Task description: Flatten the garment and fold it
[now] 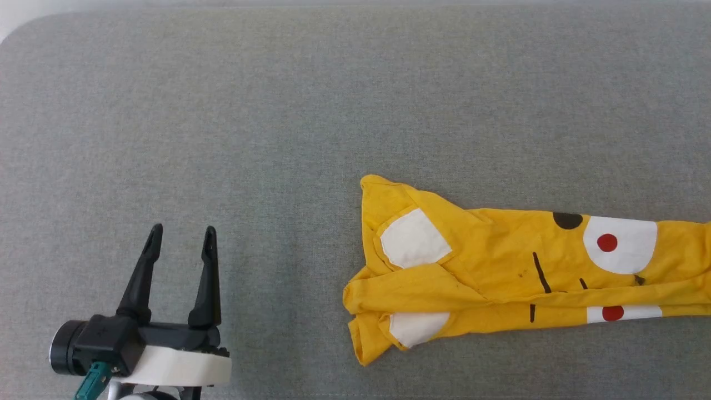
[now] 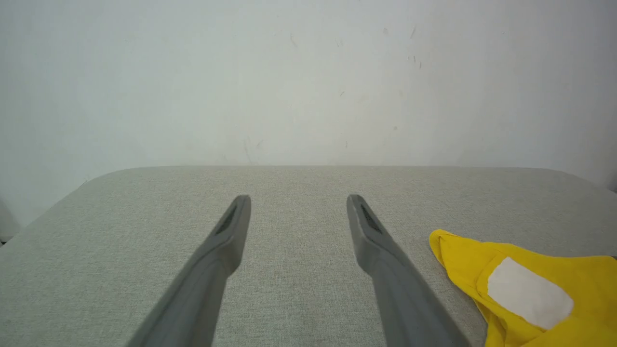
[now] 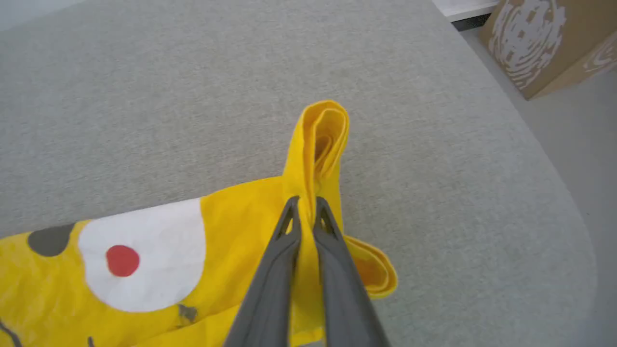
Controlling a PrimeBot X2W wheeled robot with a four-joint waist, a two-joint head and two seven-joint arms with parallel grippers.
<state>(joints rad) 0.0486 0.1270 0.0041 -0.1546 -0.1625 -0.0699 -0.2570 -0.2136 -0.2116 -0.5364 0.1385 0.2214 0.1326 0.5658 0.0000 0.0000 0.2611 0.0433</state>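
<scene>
While apart, cardboard box beyond garment.

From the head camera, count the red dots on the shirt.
2: upper dot in the white oval near the right edge; lower dot in the white strip below it. The shirt is folded and runs off-frame, so more may be hidden.
</scene>
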